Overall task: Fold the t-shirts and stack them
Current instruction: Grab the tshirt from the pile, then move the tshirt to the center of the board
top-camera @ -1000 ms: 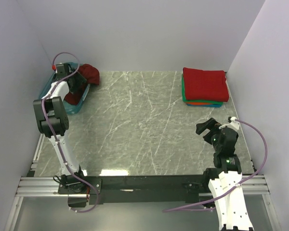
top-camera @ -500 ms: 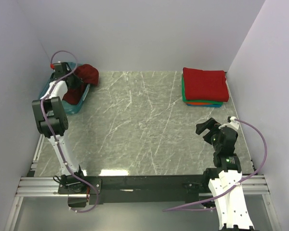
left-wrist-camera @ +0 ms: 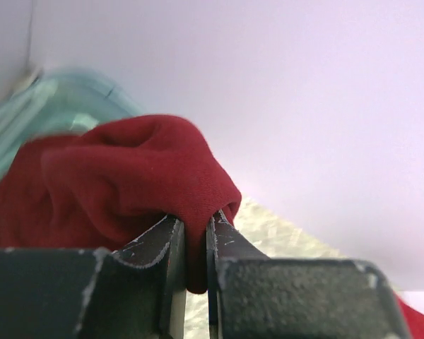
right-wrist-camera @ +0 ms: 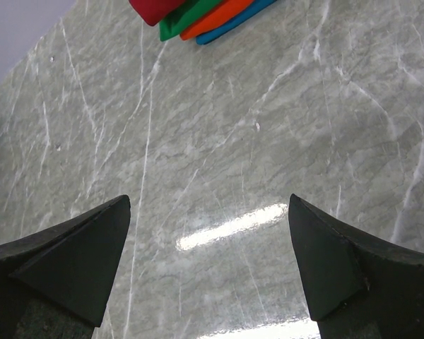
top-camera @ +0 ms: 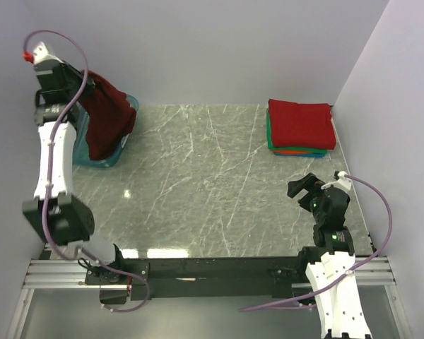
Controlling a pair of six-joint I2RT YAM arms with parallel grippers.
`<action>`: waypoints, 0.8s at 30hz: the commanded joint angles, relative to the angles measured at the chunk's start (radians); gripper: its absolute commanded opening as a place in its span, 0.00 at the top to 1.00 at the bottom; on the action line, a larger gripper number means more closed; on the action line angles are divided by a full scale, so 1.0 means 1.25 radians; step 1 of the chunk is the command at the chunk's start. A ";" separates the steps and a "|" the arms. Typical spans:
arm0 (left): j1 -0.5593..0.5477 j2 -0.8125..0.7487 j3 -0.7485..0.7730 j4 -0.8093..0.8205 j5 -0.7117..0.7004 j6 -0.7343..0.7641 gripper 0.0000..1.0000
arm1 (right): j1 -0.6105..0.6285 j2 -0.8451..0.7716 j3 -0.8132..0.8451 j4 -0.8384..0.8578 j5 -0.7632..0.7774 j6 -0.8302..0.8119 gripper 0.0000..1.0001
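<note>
A dark maroon t-shirt [top-camera: 107, 120] hangs from my left gripper [top-camera: 85, 86], raised high over the far-left corner; its lower end still reaches into the tub. In the left wrist view the jaws are shut on a fold of that t-shirt [left-wrist-camera: 138, 180], with my left gripper [left-wrist-camera: 196, 236] pinching the cloth. A stack of folded t-shirts [top-camera: 299, 127], bright red on top with green, orange and blue beneath, lies at the far right. Its corner shows as folded t-shirts [right-wrist-camera: 198, 14] in the right wrist view. My right gripper [top-camera: 302, 185] stands open over bare table, and the right gripper [right-wrist-camera: 210, 233] holds nothing.
A translucent teal plastic tub [top-camera: 102, 161] sits at the far-left corner of the grey marble table [top-camera: 212, 183]. White walls close in the left, back and right sides. The metal rail with both arm bases [top-camera: 212, 272] runs along the near edge.
My left gripper has shut on the maroon t-shirt in the tub and risen high, lifting it so it hangs down. The right arm has not moved.
</note>
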 commanded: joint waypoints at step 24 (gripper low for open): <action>-0.577 -0.059 0.351 -0.097 0.454 0.073 0.93 | 0.003 -0.060 -0.011 0.027 0.029 -0.002 0.02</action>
